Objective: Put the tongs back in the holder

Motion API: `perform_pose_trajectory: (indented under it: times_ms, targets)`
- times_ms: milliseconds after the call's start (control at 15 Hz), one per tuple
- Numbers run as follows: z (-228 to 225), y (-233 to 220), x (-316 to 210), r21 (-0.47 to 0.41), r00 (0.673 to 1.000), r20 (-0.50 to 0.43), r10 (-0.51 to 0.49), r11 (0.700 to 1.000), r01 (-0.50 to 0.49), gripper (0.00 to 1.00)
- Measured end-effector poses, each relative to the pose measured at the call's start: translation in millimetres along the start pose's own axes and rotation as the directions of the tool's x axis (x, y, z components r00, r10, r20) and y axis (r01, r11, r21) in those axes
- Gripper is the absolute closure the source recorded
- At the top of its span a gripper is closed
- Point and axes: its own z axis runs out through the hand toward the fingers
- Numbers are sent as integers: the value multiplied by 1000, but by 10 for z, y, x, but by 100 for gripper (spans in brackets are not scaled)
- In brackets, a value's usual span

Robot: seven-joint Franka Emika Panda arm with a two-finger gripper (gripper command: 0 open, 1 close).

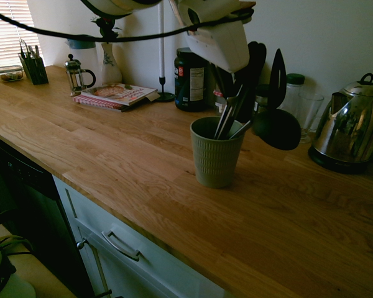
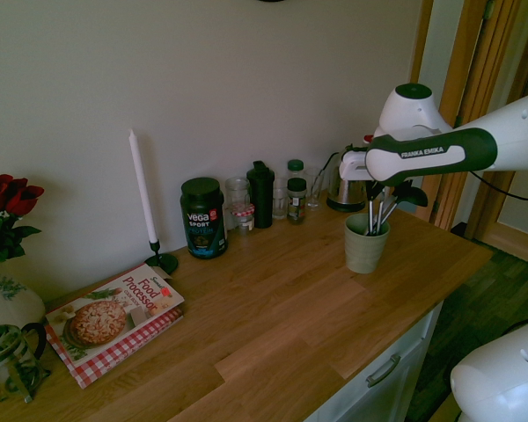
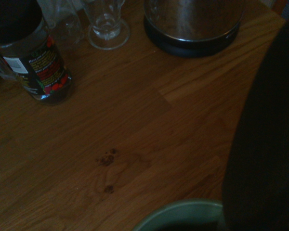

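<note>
Both exterior views show the tongs (image 1: 227,118) standing inside the holder (image 1: 214,152), jaws hidden, grip unclear. The wrist view shows the holder's rim and the kettle (image 3: 192,24) beyond it.

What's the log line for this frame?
phase: insert | tongs: lower ends in holder | gripper: above holder, on tongs | ladle: in holder

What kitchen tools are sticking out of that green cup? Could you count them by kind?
Tongs: 1
Ladle: 1
Slotted spoon: 1
Total: 3, all reaching down into the green cup.
</note>
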Motion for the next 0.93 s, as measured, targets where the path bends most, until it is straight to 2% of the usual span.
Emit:
perform_pose_trajectory:
  times_ms: [600,800,933]
  targets:
    - [-9,-98,-88,7,999,22,-42,999,42,0]
    - [-426,-255,-355,-14,984,110,-137,990,139,0]
    - [-716,-392,-779,-15,953,193,-231,971,239,0]
